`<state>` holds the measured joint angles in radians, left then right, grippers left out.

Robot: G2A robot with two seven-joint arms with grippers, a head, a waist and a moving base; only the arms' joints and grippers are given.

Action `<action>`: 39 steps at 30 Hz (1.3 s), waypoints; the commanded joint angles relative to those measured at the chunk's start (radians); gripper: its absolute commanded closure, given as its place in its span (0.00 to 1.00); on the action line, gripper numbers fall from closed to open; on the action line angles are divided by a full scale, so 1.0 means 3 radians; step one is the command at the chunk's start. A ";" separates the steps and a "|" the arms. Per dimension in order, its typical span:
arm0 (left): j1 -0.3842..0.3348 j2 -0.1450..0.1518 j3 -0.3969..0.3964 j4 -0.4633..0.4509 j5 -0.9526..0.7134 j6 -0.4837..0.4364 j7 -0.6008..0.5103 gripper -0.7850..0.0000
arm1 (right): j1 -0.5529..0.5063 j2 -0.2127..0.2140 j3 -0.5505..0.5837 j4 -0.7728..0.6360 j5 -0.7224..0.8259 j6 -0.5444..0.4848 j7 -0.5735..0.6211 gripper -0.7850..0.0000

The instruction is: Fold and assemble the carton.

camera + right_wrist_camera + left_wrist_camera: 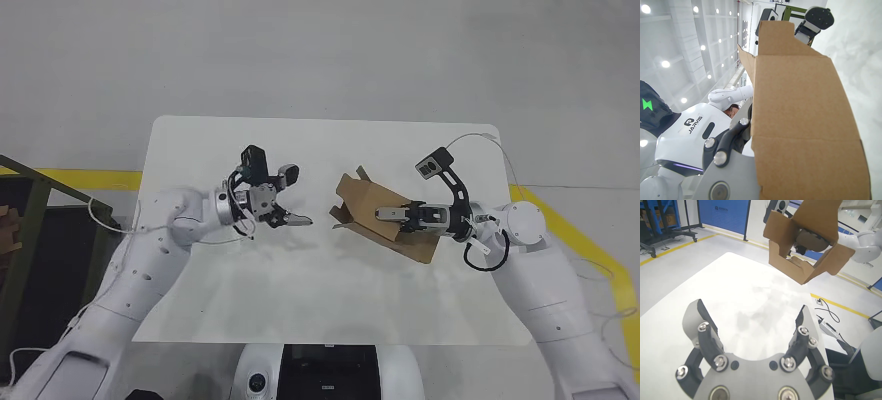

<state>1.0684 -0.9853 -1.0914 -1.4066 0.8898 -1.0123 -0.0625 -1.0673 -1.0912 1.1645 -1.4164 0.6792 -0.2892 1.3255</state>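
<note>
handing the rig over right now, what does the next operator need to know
Left end effector: open and empty, above the table, pointed toward the carton.
Right end effector: shut on the carton, holding it off the table.
Done: the carton is opened up into a sleeve; the end facing the left arm is open.
Left: the flaps stand unfolded, so none of the ends looks closed. Fold the flaps in and finish the assembly.
</note>
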 commanded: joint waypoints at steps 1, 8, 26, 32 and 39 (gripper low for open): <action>-0.0049 0.0049 0.0129 0.0011 0.0122 0.0000 0.0185 0.00 | 0.0000 0.0000 0.0000 0.0000 0.0000 0.0000 0.0000 1.00; -0.0265 0.0233 0.0536 0.0072 0.0654 0.0000 0.0936 0.00 | 0.0000 0.0000 0.0000 0.0000 0.0000 0.0000 0.0000 1.00; -0.0722 0.0502 0.1257 0.0060 0.1954 0.0000 0.2733 0.00 | 0.0000 0.0000 0.0000 0.0000 0.0000 0.0000 0.0000 1.00; -0.0824 0.0461 0.1315 0.0085 0.1990 0.0024 0.2925 0.00 | 0.0000 0.0000 0.0000 0.0000 0.0000 0.0000 0.0000 1.00; -0.0828 0.0457 0.1319 0.0084 0.1982 0.0028 0.2928 0.00 | 0.0000 0.0000 0.0000 0.0000 0.0000 0.0000 0.0000 1.00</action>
<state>0.8201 -0.8483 -0.6957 -1.3813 1.4843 -1.0039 0.8161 -1.0673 -1.0912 1.1645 -1.4164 0.6792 -0.2892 1.3255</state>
